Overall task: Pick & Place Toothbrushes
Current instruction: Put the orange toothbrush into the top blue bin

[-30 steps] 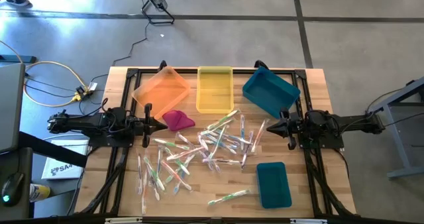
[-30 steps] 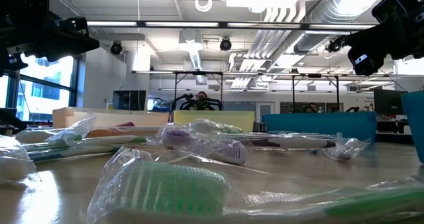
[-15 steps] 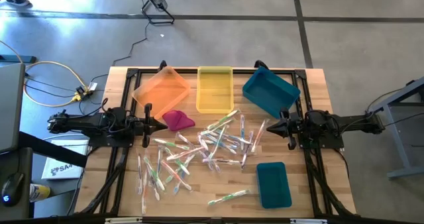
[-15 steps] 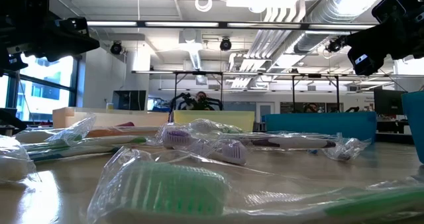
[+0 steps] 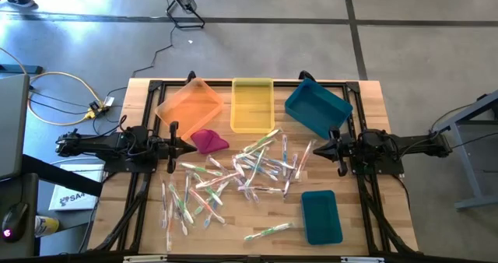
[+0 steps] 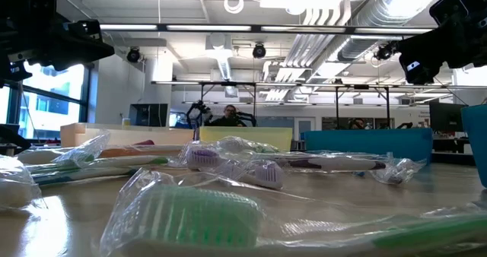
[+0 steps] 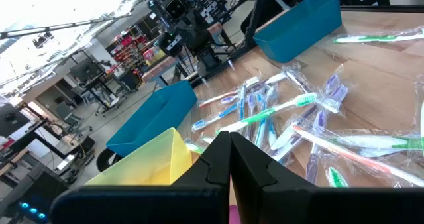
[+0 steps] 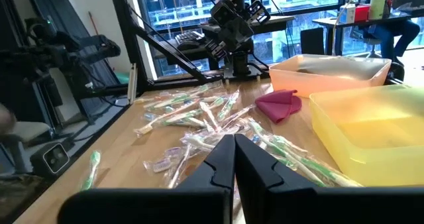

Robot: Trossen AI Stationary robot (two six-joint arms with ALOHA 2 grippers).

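Many wrapped toothbrushes [image 5: 249, 168] in white, green, pink and blue lie scattered flat on the wooden table's middle and near-left part; they also show in the left wrist view [image 7: 291, 111] and the right wrist view [image 8: 199, 121]. One green toothbrush [image 5: 268, 231] lies apart near the front edge. My left gripper [image 5: 191, 145] hovers shut over the table's left side, beside a magenta cloth lump [image 5: 208, 141]. My right gripper [image 5: 317, 149] hovers shut over the right side. Neither touches anything.
An orange bin [image 5: 189, 103], a yellow bin [image 5: 252, 104] and a tilted teal bin [image 5: 317, 107] stand along the far edge. A smaller teal bin [image 5: 320, 216] sits near the front right. Bare wood shows at the front left corner and far right.
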